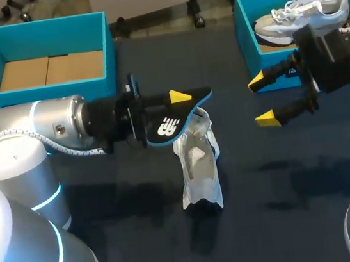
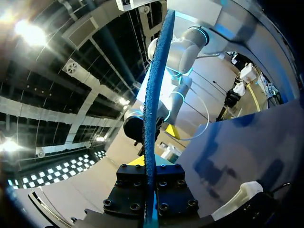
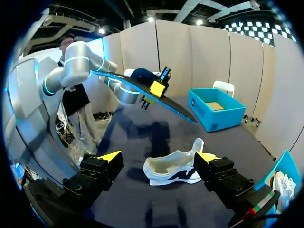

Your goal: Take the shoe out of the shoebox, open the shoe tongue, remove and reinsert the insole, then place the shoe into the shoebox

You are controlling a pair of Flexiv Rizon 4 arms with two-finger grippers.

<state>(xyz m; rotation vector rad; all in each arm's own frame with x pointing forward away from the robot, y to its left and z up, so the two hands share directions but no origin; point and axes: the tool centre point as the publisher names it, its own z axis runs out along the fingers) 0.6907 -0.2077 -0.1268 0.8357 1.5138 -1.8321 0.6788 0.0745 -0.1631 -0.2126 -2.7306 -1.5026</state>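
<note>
Clamping the insole [image 1: 169, 126], the left gripper [image 1: 184, 101] is held high above the shoe [image 1: 199, 166], which is laid on the table [image 1: 286, 187], outside the shoebox [image 1: 41, 95]. Right gripper [image 1: 263, 99]: spread, empty. Removal is judged done; reinsertion and boxing are left.

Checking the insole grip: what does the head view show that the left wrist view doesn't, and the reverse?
Head view only: the left shoebox and the right shoebox, which holds a second shoe. Left wrist view only: the insole edge-on, pinched in the left claw. Both: the insole, the white shoe on the table, the right arm.
</note>
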